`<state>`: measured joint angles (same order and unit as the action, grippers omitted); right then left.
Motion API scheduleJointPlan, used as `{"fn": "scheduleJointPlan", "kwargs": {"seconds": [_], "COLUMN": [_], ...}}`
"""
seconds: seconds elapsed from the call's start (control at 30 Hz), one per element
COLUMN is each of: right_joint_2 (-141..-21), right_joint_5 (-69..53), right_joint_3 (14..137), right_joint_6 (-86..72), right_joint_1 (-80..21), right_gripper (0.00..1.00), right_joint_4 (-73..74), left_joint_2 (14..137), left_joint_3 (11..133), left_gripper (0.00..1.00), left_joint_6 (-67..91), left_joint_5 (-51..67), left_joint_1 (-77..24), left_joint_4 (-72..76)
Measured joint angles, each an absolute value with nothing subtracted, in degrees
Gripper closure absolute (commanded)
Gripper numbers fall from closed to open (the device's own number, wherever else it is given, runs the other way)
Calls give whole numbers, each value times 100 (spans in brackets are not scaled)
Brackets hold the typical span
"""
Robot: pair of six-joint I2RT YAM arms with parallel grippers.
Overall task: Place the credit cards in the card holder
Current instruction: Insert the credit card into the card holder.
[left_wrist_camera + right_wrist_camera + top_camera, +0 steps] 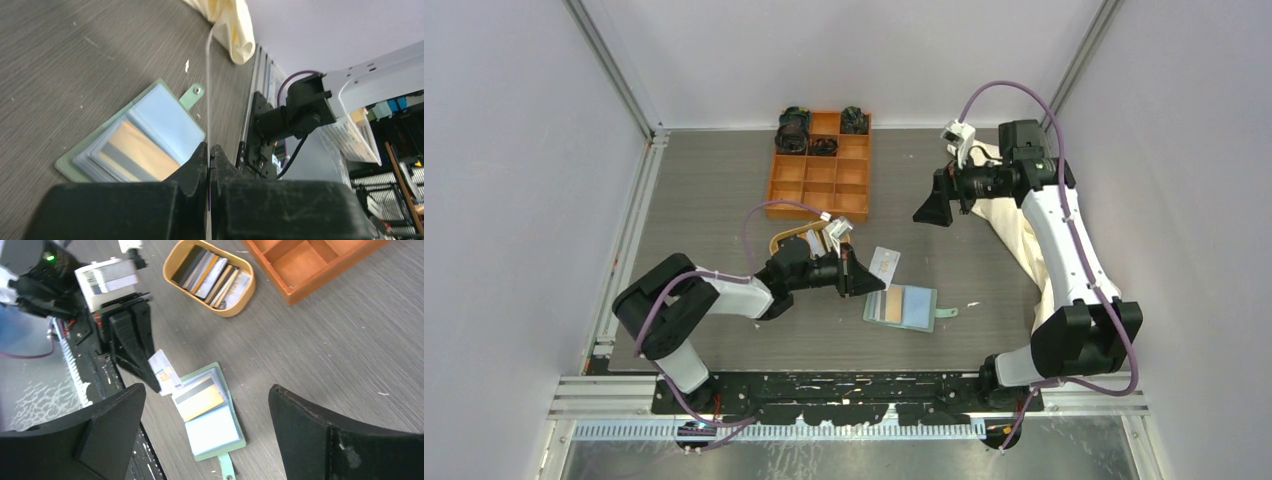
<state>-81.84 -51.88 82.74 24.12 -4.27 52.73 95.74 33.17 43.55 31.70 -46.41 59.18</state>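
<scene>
Near the middle of the surface (704,200), seen from above, the left claw (854,272) is clenched on a white card (885,262). It holds the card just over the upper left corner of the holder (904,307). The holder lies open and flat, its tab (946,313) pointing right. A tan tray (784,243) sits behind the left arm, partly hidden, and an orange box (821,170) lies beyond it. The right claw (932,207) hangs raised to the right of the box, released and holding nothing, near a cream cloth (1014,230).

In the left wrist view, the fingers press together on the white card, which shows edge-on as a thin line running upward. The holder lies lower left of it, with a striped card (135,150), tan with a dark band, in one pocket.

In the right wrist view, the right claw's fingers stand wide apart above the holder. The tray holds more cards (207,275), packed on edge.
</scene>
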Motion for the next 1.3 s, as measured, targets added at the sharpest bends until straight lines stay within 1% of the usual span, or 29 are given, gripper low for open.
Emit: {"fn": "scheduleJointPlan", "kwargs": {"seconds": [0.07,0.17,0.27,0.33,0.37,0.4,0.57,0.73,0.77,0.8,0.83,0.87,0.9,0.97,1.03,1.07,1.13,1.23,1.3], "right_joint_2": [-8206,-8353,-8608,-8871,-8997,-9155,-9292,-9032,-8917,-8777,-8628,-8499,-8368,-8224,-8200,-8211,-8219,-8224,-8224], "right_joint_5": [-5485,-6049,-6510,-6674,-6724,-6777,-6936,-6997,-6978,-6949,-6914,-6899,-6888,-6906,-6952,-6960,-6963,-6976,-6984], "right_joint_3": [8298,8368,8165,8029,7992,7944,7618,7072,6908,6737,6560,6425,6305,6235,6241,6241,6241,6241,6246], "right_joint_6": [2661,3446,4213,4724,4906,5103,5144,4582,4390,4163,3918,3701,3452,3103,2880,2821,2749,2698,2696], "right_joint_1": [-298,-281,-344,-429,-458,-482,-526,-587,-615,-668,-725,-773,-819,-895,-908,-904,-899,-886,-888], "right_gripper": [11,19,22,22,6,1,0,0,2,6,11,21,37,61,77,83,85,82,83], "right_joint_4": [5476,6309,7015,7566,7760,7964,8042,7358,7102,6831,6536,6281,6031,5651,5398,5343,5286,5242,5231], "left_joint_2": [9476,9365,9319,9351,9386,9441,9706,9839,9876,9918,9972,10007,10053,10112,10145,10149,10149,10149,10149], "left_joint_3": [3496,3739,3854,3920,3946,3975,4018,4018,4018,4021,4018,4021,4021,4021,4021,4021,4021,4021,4021], "left_gripper": [100,100,100,100,100,100,100,100,100,100,100,100,100,100,100,100,100,100,100], "left_joint_6": [4152,3848,3653,3601,3605,3632,3924,4191,4248,4316,4377,4445,4495,4580,4637,4659,4681,4742,4762], "left_joint_5": [3323,3621,4021,4329,4427,4530,4799,4825,4831,4831,4834,4842,4851,4864,4866,4871,4886,4895,4893], "left_joint_1": [-4626,-4617,-4567,-4539,-4525,-4506,-4438,-4416,-4414,-4412,-4412,-4412,-4412,-4412,-4412,-4412,-4412,-4407,-4399], "left_joint_4": [5264,4587,4318,4289,4320,4412,4943,5389,5489,5596,5714,5776,5852,5959,6053,6093,6167,6246,6252]}}
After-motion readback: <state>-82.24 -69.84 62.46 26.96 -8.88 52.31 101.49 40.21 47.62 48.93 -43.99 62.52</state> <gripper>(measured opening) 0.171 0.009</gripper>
